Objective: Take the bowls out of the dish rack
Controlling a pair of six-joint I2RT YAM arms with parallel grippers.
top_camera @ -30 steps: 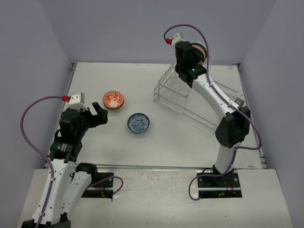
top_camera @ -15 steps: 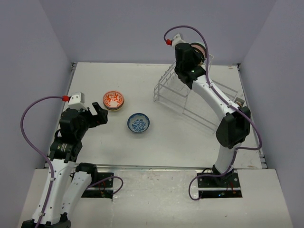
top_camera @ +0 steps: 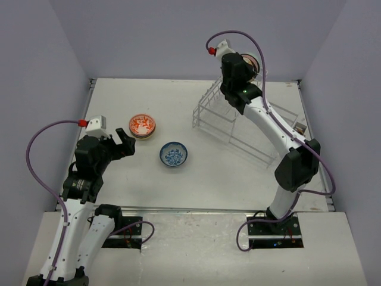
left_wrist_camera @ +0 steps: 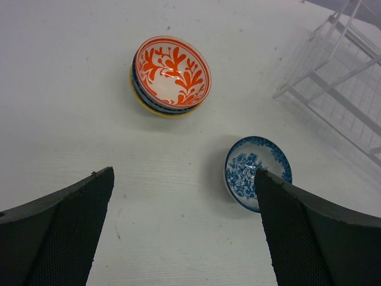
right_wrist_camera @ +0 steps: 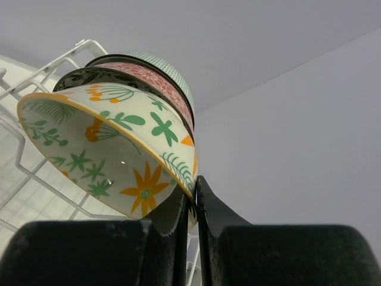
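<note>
My right gripper (right_wrist_camera: pixel 194 192) is shut on the rim of a cream bowl (right_wrist_camera: pixel 113 149) with yellow flowers and green leaves, at the raised far end of the white wire dish rack (top_camera: pixel 250 128). Behind it stand other bowls (right_wrist_camera: pixel 156 77) in the rack slots: one dark-patterned, one pink, one pale green. In the top view the right gripper (top_camera: pixel 245 65) is over that raised end. On the table lie a red-orange floral bowl (left_wrist_camera: pixel 171 71) stacked on other bowls and a blue floral bowl (left_wrist_camera: pixel 253 170). My left gripper (left_wrist_camera: pixel 184 229) is open and empty, above the table near these.
The rack's long lower section (top_camera: pixel 271 140) lies at the right side of the table. Grey walls enclose the table on three sides. The stacked bowls (top_camera: pixel 142 126) and the blue bowl (top_camera: pixel 173 154) sit left of the rack.
The right arm has shifted slightly right and up at the rack's raised end, with the cream bowl in its jaws. The left arm has not moved.
</note>
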